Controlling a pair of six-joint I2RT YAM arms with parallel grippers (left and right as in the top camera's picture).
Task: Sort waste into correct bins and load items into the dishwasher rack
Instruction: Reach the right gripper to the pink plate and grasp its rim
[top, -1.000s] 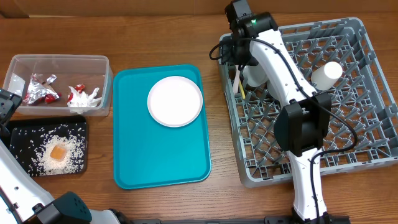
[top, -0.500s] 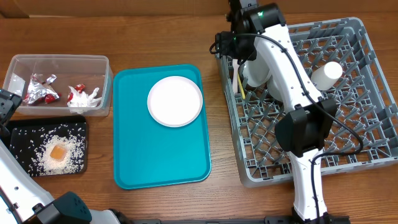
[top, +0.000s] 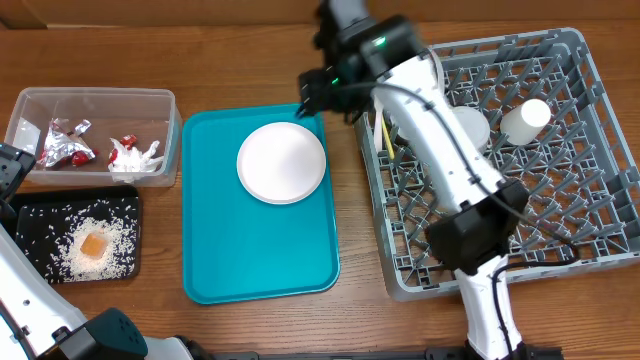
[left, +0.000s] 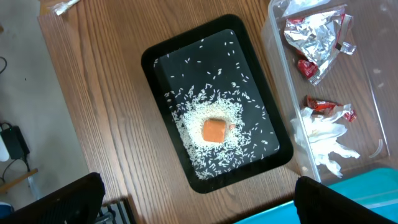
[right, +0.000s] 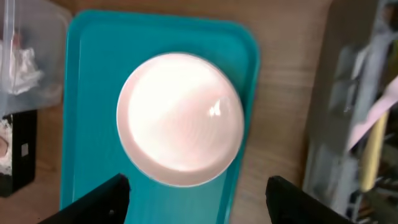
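Change: right gripper (top: 308, 92) swung from grey pegged plastic rack (top: 560, 150) to round white plate (top: 282, 162), upper centre.
Jaws: apart, empty.
Meaning: plate pickup likely next.

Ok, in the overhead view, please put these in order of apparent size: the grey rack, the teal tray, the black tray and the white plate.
Largest to smallest:
1. grey rack
2. teal tray
3. black tray
4. white plate
None of the four look alike in size.
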